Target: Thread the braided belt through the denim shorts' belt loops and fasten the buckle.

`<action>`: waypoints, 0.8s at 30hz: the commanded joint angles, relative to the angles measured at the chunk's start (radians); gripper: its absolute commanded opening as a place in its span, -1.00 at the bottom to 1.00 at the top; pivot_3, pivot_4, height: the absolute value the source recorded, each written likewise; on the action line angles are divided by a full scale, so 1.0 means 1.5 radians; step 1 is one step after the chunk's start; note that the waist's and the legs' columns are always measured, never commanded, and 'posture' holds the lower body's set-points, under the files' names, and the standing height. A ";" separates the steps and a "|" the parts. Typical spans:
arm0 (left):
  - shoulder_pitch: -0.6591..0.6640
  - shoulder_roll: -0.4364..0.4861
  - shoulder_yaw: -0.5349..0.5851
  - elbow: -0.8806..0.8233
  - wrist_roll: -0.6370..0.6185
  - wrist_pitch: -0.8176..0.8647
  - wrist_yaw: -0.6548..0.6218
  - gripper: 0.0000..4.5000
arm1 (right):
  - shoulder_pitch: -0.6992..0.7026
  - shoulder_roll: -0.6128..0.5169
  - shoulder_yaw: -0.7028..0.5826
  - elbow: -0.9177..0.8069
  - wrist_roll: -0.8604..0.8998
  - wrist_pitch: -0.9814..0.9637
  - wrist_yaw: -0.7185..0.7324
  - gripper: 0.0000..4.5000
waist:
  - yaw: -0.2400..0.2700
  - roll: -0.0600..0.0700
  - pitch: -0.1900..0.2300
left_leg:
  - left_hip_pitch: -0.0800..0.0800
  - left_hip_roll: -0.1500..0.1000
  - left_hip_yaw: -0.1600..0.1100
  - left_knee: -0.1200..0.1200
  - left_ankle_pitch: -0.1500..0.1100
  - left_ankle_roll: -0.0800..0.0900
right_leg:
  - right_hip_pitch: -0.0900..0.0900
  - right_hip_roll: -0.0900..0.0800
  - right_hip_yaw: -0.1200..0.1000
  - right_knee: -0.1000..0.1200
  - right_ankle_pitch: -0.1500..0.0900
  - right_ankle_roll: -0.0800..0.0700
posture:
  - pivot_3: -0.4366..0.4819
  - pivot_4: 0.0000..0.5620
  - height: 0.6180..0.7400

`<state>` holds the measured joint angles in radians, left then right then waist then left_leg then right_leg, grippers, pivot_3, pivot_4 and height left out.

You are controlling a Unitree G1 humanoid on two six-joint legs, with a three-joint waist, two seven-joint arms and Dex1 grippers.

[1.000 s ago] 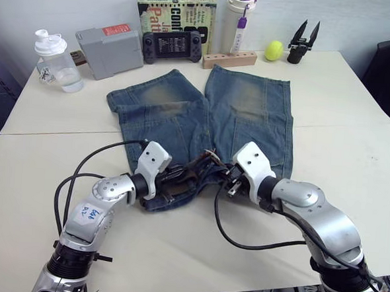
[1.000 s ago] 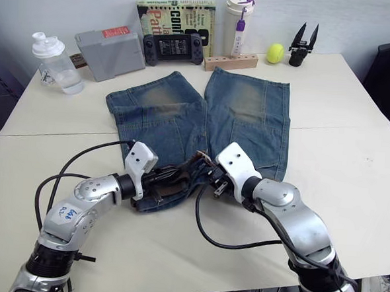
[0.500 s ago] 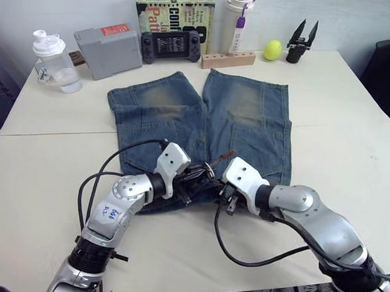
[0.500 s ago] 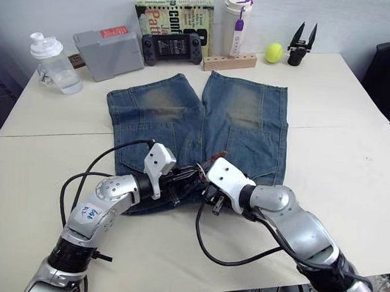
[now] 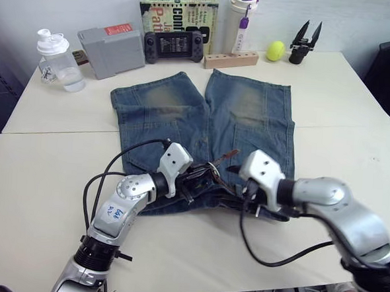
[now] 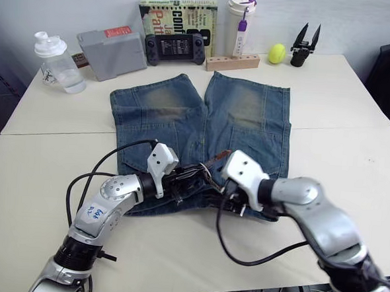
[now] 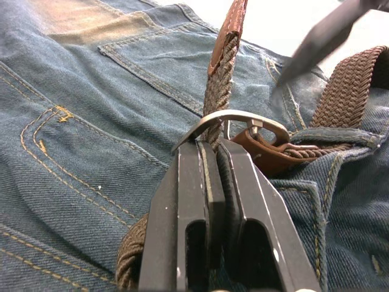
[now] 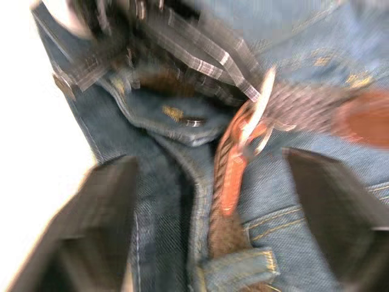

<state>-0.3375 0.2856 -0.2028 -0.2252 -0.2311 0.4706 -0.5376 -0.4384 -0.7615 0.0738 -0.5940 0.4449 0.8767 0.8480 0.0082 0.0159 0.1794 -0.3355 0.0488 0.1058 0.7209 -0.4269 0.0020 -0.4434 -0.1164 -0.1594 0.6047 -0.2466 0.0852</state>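
While left gripper [image 7: 213, 152] pinches the braided belt [image 7: 220, 79], right gripper [image 8: 213, 182] gapes apart.

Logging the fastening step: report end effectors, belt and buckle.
Left end effector shut on belt, at the buckle. Right end effector open, over the waistband. Belt tip through buckle frame, sticking up over shorts. Nothing blocking.
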 commanded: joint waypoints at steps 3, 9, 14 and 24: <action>-0.002 -0.003 -0.008 -0.011 0.008 -0.018 -0.005 -1.00 | -0.080 -0.040 0.000 0.074 -0.069 -0.144 0.030 0.96 | 0.001 0.000 0.000 | 0.000 0.000 0.000 0.000 0.000 0.000 | 0.000 0.000 0.000 0.000 0.000 0.000 | -0.05 -0.47 0.68; -0.012 0.013 -0.022 -0.004 0.041 -0.049 -0.010 -1.00 | -0.117 -0.078 0.174 0.238 -0.329 -0.486 0.048 0.96 | 0.004 0.000 0.000 | 0.000 0.000 0.001 0.000 0.000 0.000 | 0.000 0.000 0.000 0.000 0.000 0.000 | -0.05 -0.47 0.68; -0.018 0.027 -0.030 0.002 0.069 -0.069 -0.016 -1.00 | -0.141 -0.060 0.196 0.320 -0.391 -0.594 0.042 0.96 | 0.004 0.000 0.000 | 0.000 0.000 0.001 0.000 0.000 0.000 | 0.000 0.000 0.000 0.000 0.000 0.000 | -0.05 -0.47 0.68; -0.016 0.037 -0.035 0.003 0.111 -0.089 -0.018 -1.00 | -0.131 -0.032 0.180 0.345 -0.411 -0.619 0.060 -0.47 | 0.006 0.000 0.000 | 0.000 0.000 0.001 0.000 0.000 0.000 | 0.000 0.000 0.000 0.001 0.000 0.000 | -0.05 -0.47 0.68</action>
<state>-0.3497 0.3374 -0.2539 -0.2146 -0.0723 0.3579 -0.5638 -0.6392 -0.8119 0.3800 -0.0486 -0.1714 -0.0439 0.9307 0.0176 0.0155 0.1793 -0.3354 0.0490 0.1069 0.7214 -0.4266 0.0023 -0.4435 -0.1166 -0.1595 0.6056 -0.2465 0.0854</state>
